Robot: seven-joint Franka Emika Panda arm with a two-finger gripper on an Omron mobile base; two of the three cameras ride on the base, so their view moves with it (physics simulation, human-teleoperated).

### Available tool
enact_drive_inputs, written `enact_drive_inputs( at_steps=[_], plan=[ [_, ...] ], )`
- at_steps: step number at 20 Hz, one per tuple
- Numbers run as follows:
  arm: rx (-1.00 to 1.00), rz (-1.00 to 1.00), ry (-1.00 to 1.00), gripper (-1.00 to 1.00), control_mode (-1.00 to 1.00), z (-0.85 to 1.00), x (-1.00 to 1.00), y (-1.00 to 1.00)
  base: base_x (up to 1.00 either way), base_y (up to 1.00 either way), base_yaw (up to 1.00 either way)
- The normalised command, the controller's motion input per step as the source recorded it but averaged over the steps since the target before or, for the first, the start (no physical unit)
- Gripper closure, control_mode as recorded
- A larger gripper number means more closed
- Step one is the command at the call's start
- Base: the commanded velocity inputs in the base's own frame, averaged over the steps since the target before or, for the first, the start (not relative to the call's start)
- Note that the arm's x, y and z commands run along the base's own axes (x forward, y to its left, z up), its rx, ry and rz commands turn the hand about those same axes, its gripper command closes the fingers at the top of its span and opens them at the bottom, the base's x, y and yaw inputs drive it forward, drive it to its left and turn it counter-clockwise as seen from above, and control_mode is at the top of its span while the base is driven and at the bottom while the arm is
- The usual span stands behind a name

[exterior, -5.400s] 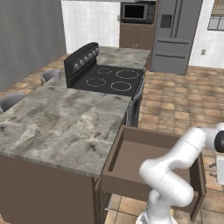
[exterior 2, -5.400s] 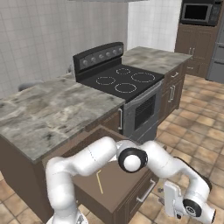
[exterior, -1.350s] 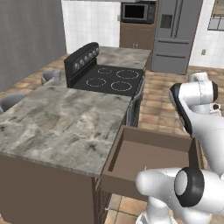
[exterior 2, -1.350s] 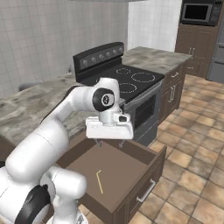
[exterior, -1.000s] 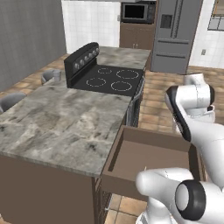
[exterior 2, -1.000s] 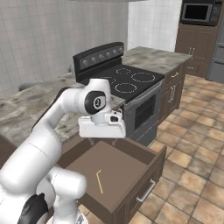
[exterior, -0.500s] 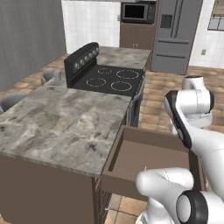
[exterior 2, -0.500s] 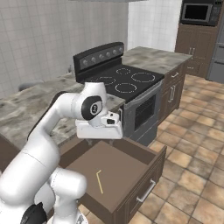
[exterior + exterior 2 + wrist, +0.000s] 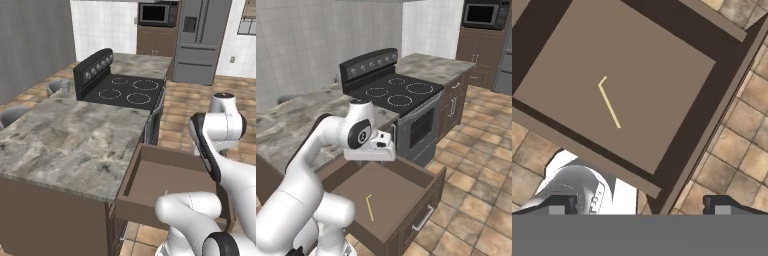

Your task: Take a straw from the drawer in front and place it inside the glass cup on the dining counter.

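The drawer (image 9: 406, 176) stands pulled out below the dining counter (image 9: 286, 125), its brown floor (image 9: 662, 75) bare except for the straw (image 9: 370, 207). The straw (image 9: 609, 104) is a thin yellowish stick with a short bent end, lying flat near the middle. My gripper (image 9: 372, 156) hangs over the drawer's front part, pointing down, well above the straw. Its fingertips (image 9: 562, 205) stand wide apart with nothing between them, so the gripper (image 9: 641, 206) is open. A small grey tumbler that looks like the glass cup (image 9: 65, 85) sits at the counter's far edge, left of the stove.
A black stovetop (image 9: 127, 92) with an oven below adjoins the counter (image 9: 70, 145). A grey stool seat (image 9: 12, 114) stands beyond the counter's far side. Tiled floor (image 9: 481, 200) lies to the right of the drawer front with its silver handle (image 9: 422, 218).
The hand has come down and back a little over the open drawer. The jaws have stayed open. The straw has not moved.
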Motion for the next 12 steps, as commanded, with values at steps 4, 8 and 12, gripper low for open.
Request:
enact_drive_inputs(
  at_steps=[4,8,12],
  plan=[
    [0.0,0.0,-0.14,-1.0,-1.0,-0.08,0.25,0.1,0.0,0.0,0.0],
    [0.0,0.0,-0.04,-1.0,-1.0,-0.18,0.21,0.1,0.0,0.0,0.0],
    [0.0,0.0,0.0,-1.0,-1.0,-0.21,0.24,0.14,0.0,0.0,0.0]
  ],
)
